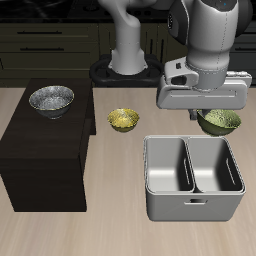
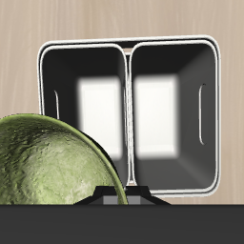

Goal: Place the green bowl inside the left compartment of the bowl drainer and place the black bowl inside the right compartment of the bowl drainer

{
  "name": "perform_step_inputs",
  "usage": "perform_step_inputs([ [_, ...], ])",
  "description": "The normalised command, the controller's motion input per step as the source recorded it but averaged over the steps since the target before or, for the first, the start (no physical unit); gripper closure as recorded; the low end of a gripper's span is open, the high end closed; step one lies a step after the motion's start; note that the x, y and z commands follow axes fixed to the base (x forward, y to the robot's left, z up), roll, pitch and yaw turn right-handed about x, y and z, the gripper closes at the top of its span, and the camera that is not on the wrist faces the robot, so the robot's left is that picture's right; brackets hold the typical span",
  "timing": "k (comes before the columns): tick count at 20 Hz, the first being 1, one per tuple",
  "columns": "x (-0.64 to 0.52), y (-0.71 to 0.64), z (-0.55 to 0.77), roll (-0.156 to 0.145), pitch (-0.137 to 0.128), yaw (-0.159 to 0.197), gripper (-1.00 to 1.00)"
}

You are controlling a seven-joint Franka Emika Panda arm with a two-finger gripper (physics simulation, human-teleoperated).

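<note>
- I'm seeing the green bowl sitting close under the camera, overlapping the bowl drainer.
- Both drainer compartments are showing empty, lying on the wooden table.

Bowl drainer looked like light grey metal, smooth, satin sheen. Green bowl had a glossy, mottled glaze. Black bowl read as speckled silvery metal. Golden bowl was glossy. Table was pale matt wood grain; the dark cabinet was matt.
</note>
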Motion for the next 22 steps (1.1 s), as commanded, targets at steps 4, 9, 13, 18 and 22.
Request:
perform_step_inputs([
  [4,0.03,-0.06,-0.17,-0.019,0.014,0.021,1.0],
  [9,-0.02,0.01,-0.2,0.014,0.035,0.003,1.0],
  [13,-0.02,0.0,-0.17,0.007,0.023,0.014,1.0],
  [18,0.02,-0.07,-0.13,-0.012,0.013,0.018,1.0],
  [22,0.0,-0.05,-0.19,-0.045,0.021,0.052,-1.0],
])
